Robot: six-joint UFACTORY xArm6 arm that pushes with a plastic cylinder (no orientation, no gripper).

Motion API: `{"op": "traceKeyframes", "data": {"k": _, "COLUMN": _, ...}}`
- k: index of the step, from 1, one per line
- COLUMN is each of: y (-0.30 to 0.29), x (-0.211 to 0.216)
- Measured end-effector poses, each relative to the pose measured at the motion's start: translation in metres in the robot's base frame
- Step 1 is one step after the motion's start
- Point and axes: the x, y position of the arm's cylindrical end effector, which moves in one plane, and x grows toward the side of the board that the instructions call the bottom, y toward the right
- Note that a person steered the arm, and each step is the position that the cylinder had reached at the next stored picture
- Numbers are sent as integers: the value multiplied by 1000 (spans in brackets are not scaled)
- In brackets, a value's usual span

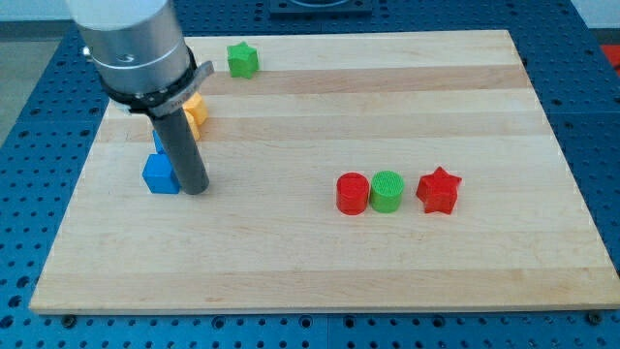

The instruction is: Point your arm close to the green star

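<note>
The green star (242, 59) sits near the top edge of the wooden board (310, 242), left of centre. My tip (195, 187) rests on the board at the view's left, well below the star. It stands right beside a blue block (161, 174), on that block's right side. An orange block (196, 111) lies behind the rod, partly hidden by it, between my tip and the star.
A red cylinder (353, 193), a green cylinder (387, 191) and a red star (438, 190) stand in a row right of centre. A second blue block (158, 142) peeks out behind the rod. The arm's grey body (136, 44) covers the board's top left corner.
</note>
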Motion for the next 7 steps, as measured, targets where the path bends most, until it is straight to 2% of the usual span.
{"op": "traceKeyframes", "data": {"k": 1, "y": 24, "x": 9}}
{"op": "traceKeyframes", "data": {"k": 3, "y": 85, "x": -45}}
{"op": "traceKeyframes", "data": {"k": 5, "y": 103, "x": -90}}
{"op": "traceKeyframes", "data": {"k": 7, "y": 103, "x": -96}}
